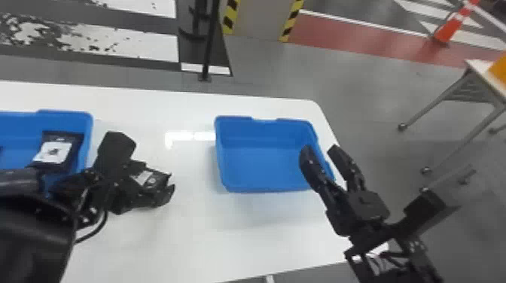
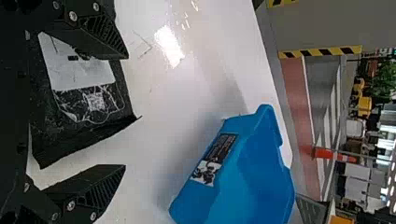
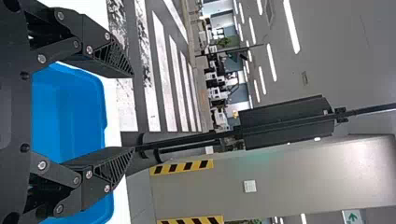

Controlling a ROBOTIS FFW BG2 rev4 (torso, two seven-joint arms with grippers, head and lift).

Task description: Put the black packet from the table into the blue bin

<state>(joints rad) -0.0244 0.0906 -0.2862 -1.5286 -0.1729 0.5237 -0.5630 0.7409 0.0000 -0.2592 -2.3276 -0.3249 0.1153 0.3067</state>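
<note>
A: Which gripper was nearer?
B: Left gripper (image 2: 125, 111). The black packet (image 2: 74, 77) lay on the table (image 1: 195, 218), between its wide-spread fingers, nearer one finger and running back toward the palm.
A: Gripped?
B: Didn't look it; contact couldn't be told.
A: Long axis?
B: Unclear, partly covered.
A: Room?
B: A stretch of table separated it from the right-hand blue bin (image 1: 259, 133), whose near wall likely needed clearing. The right gripper (image 1: 320, 147), parted and empty, showed over that bin's right rim, a possible obstacle.
</note>
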